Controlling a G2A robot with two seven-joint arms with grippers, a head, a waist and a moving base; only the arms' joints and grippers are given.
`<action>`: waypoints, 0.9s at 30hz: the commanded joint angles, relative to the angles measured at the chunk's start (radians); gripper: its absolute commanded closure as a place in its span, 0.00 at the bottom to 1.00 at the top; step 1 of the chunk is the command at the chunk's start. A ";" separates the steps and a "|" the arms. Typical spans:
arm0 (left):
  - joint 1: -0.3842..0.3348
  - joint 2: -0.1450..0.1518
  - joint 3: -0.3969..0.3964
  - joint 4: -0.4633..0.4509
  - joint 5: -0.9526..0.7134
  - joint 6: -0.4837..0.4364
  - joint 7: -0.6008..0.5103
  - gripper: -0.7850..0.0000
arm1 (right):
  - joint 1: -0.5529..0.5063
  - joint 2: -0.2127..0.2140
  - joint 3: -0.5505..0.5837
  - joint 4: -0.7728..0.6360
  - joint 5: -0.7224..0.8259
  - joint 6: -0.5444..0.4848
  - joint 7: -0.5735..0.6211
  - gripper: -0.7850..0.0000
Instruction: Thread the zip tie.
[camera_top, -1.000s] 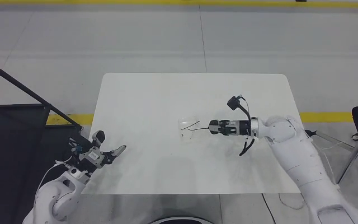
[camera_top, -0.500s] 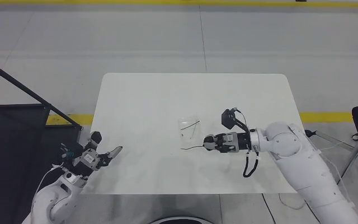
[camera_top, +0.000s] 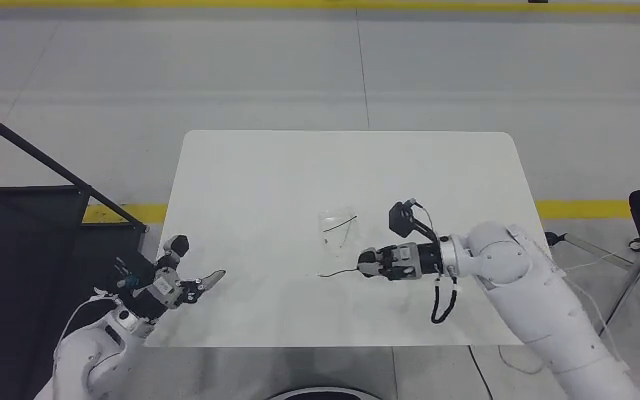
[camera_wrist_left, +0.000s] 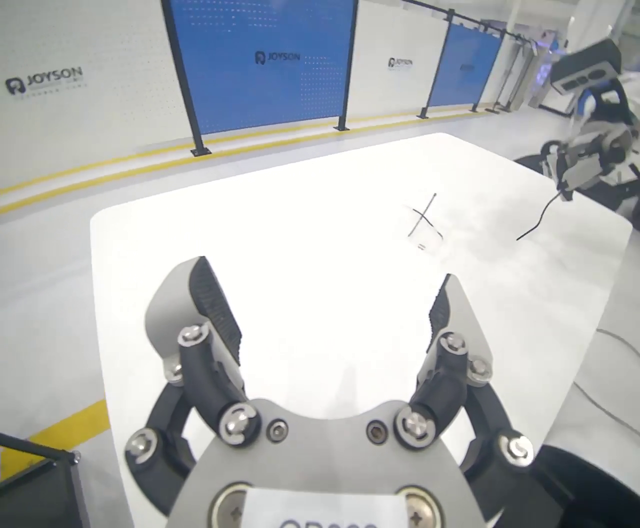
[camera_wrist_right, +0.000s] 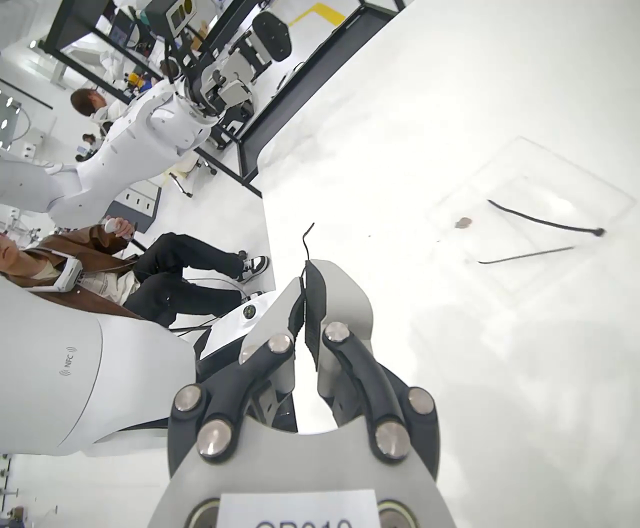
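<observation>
top cam looks down on white table (camera_top: 260, 170) from above. left wrist cam, near-left edge, faces right; right wrist cam, close, faces left. all share clear tray (camera_top: 346, 236).

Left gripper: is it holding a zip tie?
No, the left gripper is open, with just bare table seen through the gap.

The bench (camera_top: 250, 180) is white. The zip tie (camera_top: 338, 271) is black, as are the spare ties (camera_wrist_right: 545, 221) on the clear tray (camera_wrist_right: 530, 170). The left claw (camera_wrist_left: 323, 272) and right claw (camera_wrist_right: 306, 270) are silver-grey with black ribbed pads (camera_wrist_left: 220, 310). The floor (camera_top: 300, 70) is grey, its stripe (camera_top: 585, 209) yellow.
</observation>
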 joint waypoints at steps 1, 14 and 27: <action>-0.003 0.006 -0.003 -0.008 0.058 -0.073 0.024 0.00 | 0.031 0.000 -0.049 -0.010 0.001 0.021 0.019 1.00; -0.137 0.045 0.156 -0.004 0.268 -0.276 0.070 0.00 | 0.266 0.003 -0.313 -0.041 0.130 0.117 0.115 1.00; -0.135 0.044 0.179 -0.017 0.261 -0.259 0.058 0.00 | 0.260 -0.002 -0.323 -0.054 0.089 0.155 0.071 1.00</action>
